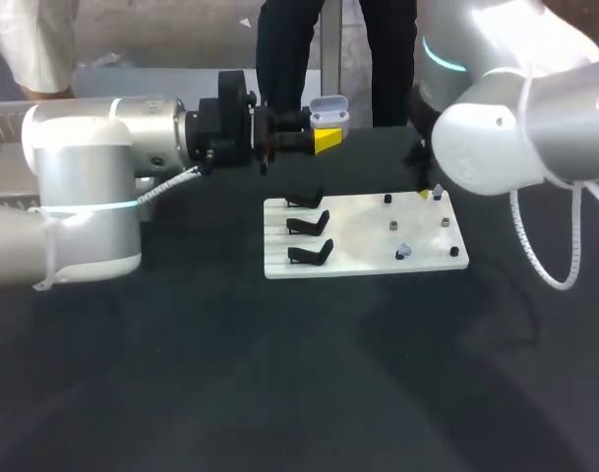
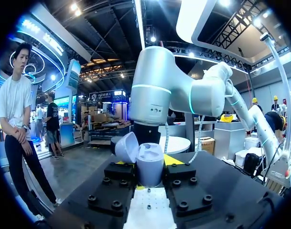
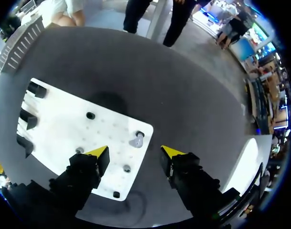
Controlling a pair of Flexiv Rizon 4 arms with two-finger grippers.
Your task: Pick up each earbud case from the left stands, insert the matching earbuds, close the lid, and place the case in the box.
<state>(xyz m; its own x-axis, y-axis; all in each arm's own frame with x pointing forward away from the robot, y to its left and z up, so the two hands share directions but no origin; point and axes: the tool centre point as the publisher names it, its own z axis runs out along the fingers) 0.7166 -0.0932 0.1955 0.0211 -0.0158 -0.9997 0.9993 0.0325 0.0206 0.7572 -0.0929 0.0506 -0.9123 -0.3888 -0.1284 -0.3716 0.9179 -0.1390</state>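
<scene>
One earbud case point(image 2: 149, 164), its lid tipped open, sits between the left gripper's point(image 2: 149, 175) fingers, which pinch it from both sides and hold it up off the dark table point(image 1: 181, 374). The right gripper point(image 3: 135, 153) hangs over a corner of the white board point(image 3: 59, 114) with its jaws spread wide. A pale earbud point(image 3: 136, 140) stands just ahead of the gap between its yellow tips, apart from both. Three black stands point(image 3: 28, 119) line the board's left edge.

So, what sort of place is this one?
Probably a robot assembly bench, not a home or kitchen. A dark table carries a white fixture board with three black stands and small pegs, and the left gripper holds an open earbud case.
</scene>
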